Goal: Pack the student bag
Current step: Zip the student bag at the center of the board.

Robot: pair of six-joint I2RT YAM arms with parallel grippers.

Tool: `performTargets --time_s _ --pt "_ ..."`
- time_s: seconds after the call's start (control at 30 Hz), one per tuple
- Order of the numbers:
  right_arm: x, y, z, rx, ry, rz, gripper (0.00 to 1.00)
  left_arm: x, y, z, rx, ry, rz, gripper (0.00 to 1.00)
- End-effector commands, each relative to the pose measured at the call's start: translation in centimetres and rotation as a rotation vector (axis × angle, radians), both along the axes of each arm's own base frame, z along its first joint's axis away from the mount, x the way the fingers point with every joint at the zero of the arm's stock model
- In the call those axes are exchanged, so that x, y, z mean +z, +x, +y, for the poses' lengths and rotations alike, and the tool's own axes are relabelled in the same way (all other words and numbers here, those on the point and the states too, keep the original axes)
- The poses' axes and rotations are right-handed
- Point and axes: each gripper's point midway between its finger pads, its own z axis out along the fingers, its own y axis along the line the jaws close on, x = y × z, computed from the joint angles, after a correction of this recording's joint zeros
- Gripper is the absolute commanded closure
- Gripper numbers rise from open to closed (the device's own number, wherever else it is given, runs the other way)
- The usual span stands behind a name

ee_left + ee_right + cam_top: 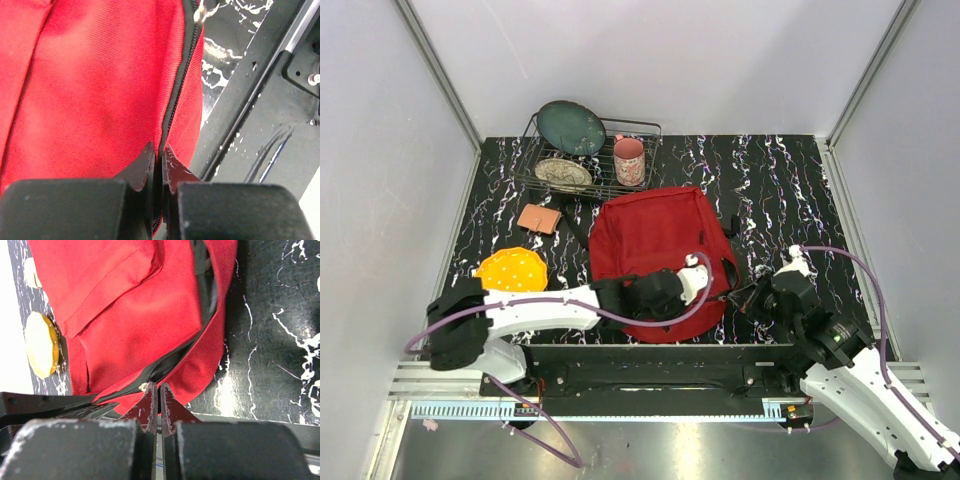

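From where I sit, the student bag (655,235) hogs mid-table, dish rack (603,172) blocks back-left, orange disc (512,270) sits near-left; bare table (790,185) back-right is my widest lane.

Top view: bright, even overhead light. White walls (670,60) sit close to clipping, and shadows under the backpack (655,235) are soft and short. The tabletop (790,190) marbling reads crisp; the metal strip (720,450) at the bottom edge has mild glare.
Left wrist: backpack weave is sharp up top. The left end effector (159,162) is dark and soft, too close to focus.
Right wrist: left edge blown out white, yellow plate (40,345) overexposed. The right end effector (159,402) is grainy and blurred. Deep shadow along the backpack's right side.
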Motion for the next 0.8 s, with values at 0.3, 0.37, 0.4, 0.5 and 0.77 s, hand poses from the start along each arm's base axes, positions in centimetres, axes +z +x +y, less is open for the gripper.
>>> performTargets --time_s 0.3,0.37,0.4,0.5,0.77 --pt "2.4 2.9 -3.5 -0.226 -0.08 -0.099 1.0 -0.2 -0.5 11.1 0.317 0.019 0.001 1.0" --pt "2.2 3.1 -3.6 -0.234 -0.1 -0.094 1.0 -0.4 -0.7 12.3 0.367 0.004 0.018 1.0" --pt "2.1 3.2 -3.6 -0.235 -0.101 -0.095 1.0 -0.4 -0.8 12.6 0.381 -0.009 0.025 1.0" --pt "2.5 3.5 -2.5 -0.194 -0.068 -0.115 1.0 1.0 -1.1 12.8 0.398 -0.103 0.039 0.51" --pt "3.0 2.0 3.5 0.136 0.059 -0.121 1.0 9.2 -1.0 7.6 0.208 -0.336 -0.034 0.01"
